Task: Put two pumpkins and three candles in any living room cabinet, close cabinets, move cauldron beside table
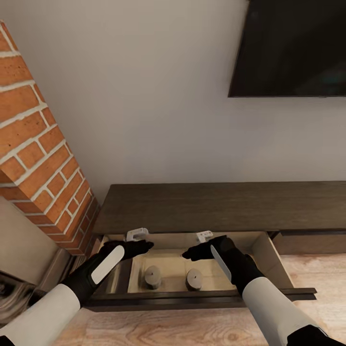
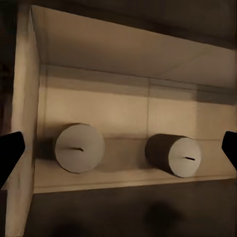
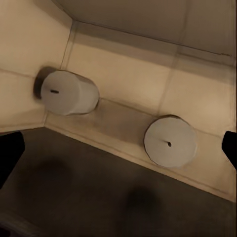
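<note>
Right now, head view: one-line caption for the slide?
Both end effectors, left and right, hover over the open cabinet drawer holding two upright candles.

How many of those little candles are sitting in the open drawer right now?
2. Both stand upright on the drawer floor near its front: one candle below the left gripper, the other below the right gripper. The arms may hide another.

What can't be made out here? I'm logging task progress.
- Third candle, pumpkins, cauldron: out of frame; the open drawer holds two candles.
- Cabinet's right end: cut by the head view's edge.
- Left claw, right claw: fingertips dark, gap unreadable.
</note>
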`<state>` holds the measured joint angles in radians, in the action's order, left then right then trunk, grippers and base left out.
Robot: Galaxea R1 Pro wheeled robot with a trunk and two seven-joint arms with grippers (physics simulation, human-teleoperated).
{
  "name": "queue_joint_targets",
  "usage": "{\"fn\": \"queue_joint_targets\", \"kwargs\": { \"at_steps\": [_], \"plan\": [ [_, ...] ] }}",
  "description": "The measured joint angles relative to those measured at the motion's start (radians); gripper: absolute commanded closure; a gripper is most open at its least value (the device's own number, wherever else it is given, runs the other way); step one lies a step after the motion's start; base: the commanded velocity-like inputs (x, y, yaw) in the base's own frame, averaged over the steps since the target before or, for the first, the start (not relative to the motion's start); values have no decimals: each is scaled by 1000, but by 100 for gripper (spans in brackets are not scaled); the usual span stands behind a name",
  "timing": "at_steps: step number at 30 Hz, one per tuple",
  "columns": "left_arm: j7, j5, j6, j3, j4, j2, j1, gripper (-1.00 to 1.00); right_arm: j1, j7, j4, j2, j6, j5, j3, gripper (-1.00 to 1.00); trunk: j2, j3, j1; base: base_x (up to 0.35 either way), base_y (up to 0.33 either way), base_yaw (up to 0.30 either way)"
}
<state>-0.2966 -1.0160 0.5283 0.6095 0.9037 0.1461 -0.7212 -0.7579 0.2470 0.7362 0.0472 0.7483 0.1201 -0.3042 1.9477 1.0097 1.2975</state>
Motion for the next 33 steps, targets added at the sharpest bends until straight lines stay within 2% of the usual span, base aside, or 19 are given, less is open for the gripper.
{"fn": "queue_joint_targets", "kwargs": {
  "at_steps": [5, 8, 12, 15, 20, 29, 33],
  "plan": [
    [3, -74, 2, 0, 33, 56, 0, -100, 0, -1, 34, -28, 27, 1, 0, -100, -35, -16, -19, 0, 0, 0],
    [3, -84, 2, 2, 35, 68, 0, -100, 0, -2, 31, -31, 28, -1, -1, -100, -56, -25, -31, 0, 0, 0],
    [4, -87, 6, 19, 35, 69, 0, -100, 0, -4, 27, -32, 28, -2, -2, -100, -84, -38, -46, -65, 0, 0],
    [4, -88, 54, 44, 39, 66, 0, -100, 0, -5, 26, -32, 29, -3, -3, -100, -105, -47, -57, -252, 0, 0],
    [4, -89, 67, 48, 42, 48, 0, -100, 0, -5, 26, -33, 29, -2, -3, -100, -140, -63, -77, -323, 0, 0],
    [4, -88, 68, 47, 43, 43, 0, -100, 0, -5, 32, -33, 29, -2, -2, -100, -203, -91, -111, -325, 0, 0],
    [4, -88, 68, 47, 43, 43, 0, -100, 0, -5, 32, -33, 29, -3, -2, -100, -231, -103, -126, -126, 0, 0]
  ]
}}
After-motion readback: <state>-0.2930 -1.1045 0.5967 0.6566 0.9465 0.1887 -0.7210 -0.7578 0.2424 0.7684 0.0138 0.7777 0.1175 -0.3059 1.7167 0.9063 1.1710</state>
